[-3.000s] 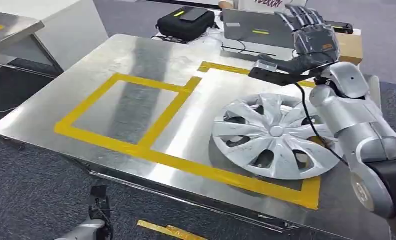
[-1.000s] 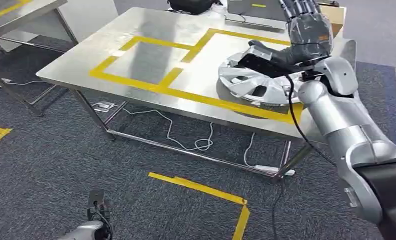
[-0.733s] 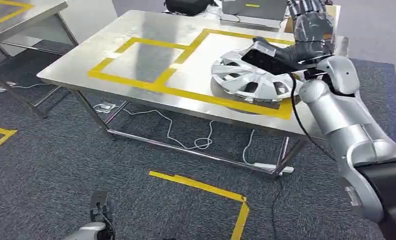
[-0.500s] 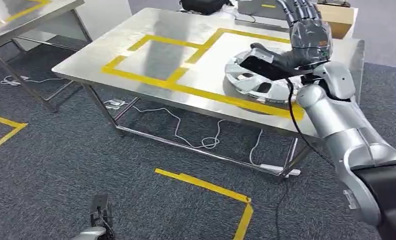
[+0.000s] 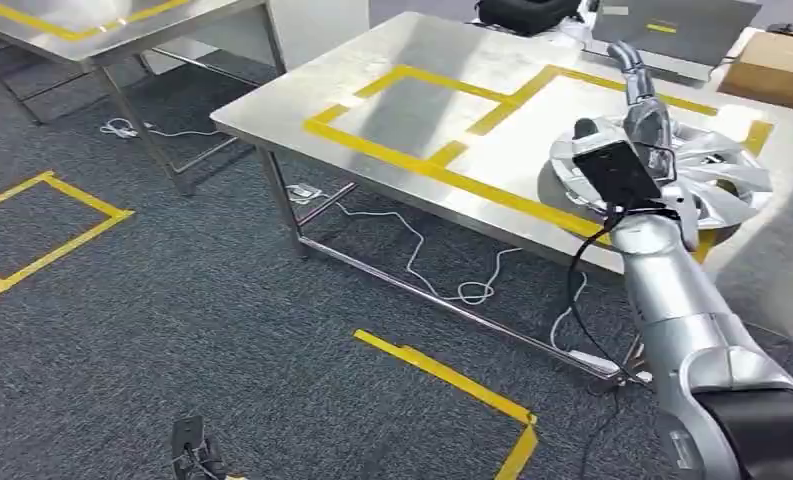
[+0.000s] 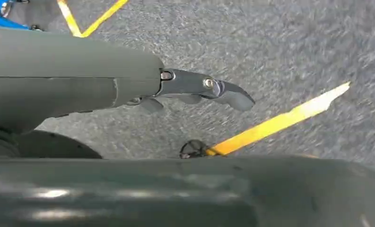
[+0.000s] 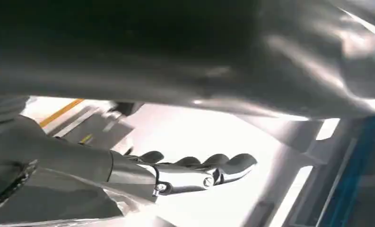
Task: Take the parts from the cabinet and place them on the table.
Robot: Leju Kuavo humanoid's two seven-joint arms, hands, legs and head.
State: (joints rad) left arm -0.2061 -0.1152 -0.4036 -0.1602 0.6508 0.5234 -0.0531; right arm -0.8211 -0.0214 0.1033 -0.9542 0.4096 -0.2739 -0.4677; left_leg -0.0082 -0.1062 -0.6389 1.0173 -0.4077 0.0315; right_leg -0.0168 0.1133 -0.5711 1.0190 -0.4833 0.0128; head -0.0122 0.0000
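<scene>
Silver hubcap (image 5: pixel 712 170) flat near the desk (image 5: pixel 302 95) right edge, inside yellow tape (image 5: pixel 412 160); laptop (image 5: pixel 672 25) and cardboard box (image 5: pixel 777 68) behind. Right hand (image 5: pixel 640 118) raised before it, fingers (image 7: pixel 213 163) extended, empty. Left hand (image 6: pixel 195 90) fingers loosely out, empty. View now farther back than before.

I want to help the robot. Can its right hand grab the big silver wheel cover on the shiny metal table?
Probably yes. The right hand is raised open beside the silver wheel cover on the metal table, with nothing between them.
</scene>
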